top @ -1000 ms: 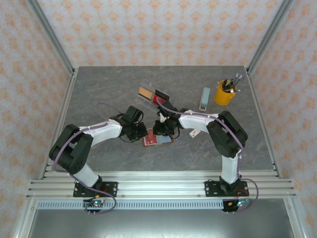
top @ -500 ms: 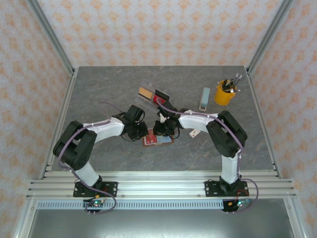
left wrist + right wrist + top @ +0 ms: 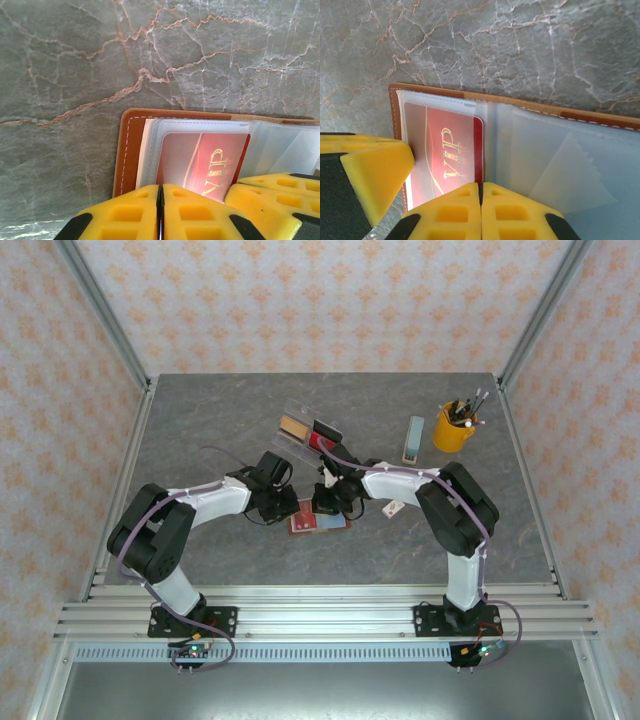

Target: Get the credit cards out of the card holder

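Card holder [image 3: 131,150] open; red VIP card [image 3: 200,160] still pocketed; other cards [image 3: 293,427] in tray [image 3: 300,408], 12 o'clock; my left gripper [image 3: 160,195], right gripper [image 3: 480,192] pressed together

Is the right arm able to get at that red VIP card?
Probably yes: the right fingers are shut at the red VIP card, and the card holder lies open, though a clear pocket covers the card.

Card holder [image 3: 325,523]: brown leather, opened flat on the surface, clear pockets facing up. Red VIP card [image 3: 200,157]: seated in the 9 o'clock page pocket. Tan card [image 3: 293,427] and red-black cards [image 3: 322,436]: lying at 12 o'clock from the holder.
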`<state>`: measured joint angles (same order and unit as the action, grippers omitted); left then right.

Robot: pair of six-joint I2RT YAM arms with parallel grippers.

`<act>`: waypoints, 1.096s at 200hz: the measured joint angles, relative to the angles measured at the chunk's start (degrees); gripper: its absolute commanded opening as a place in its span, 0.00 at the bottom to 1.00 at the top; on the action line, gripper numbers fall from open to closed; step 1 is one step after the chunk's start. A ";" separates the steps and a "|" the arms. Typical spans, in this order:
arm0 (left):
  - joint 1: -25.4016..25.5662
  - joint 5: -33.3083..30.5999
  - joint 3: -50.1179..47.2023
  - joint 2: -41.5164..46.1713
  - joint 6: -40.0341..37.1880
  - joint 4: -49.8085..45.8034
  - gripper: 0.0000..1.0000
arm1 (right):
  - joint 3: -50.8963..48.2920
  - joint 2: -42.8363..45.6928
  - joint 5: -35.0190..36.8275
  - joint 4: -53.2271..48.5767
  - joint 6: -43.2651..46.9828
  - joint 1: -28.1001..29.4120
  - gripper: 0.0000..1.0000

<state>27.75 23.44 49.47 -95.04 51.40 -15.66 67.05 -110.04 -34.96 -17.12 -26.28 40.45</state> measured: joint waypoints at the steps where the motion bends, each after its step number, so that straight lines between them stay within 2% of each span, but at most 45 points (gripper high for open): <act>1: 0.00 0.00 0.00 0.00 0.00 0.00 0.12 | -0.02 0.00 0.00 0.02 0.00 0.00 0.04; 34: 0.00 -0.37 0.33 0.00 -0.02 -0.37 0.14 | -0.70 0.31 0.11 0.83 0.00 -0.07 0.00; 116: -0.15 -0.33 0.33 0.07 -0.44 -0.35 0.14 | -2.91 1.92 0.83 1.55 0.00 -0.74 0.00; 156: -0.15 -0.35 0.33 0.04 -0.85 -0.35 0.13 | -3.67 1.92 -1.73 3.56 -0.52 -1.14 0.14; 219: -1.99 0.20 -0.31 0.04 -5.60 0.55 0.12 | -4.90 1.86 -6.51 5.70 -1.31 -3.54 0.18</act>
<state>25.76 23.64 49.17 -95.00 45.80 -15.11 62.15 -108.18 -41.47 -11.42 -27.59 36.91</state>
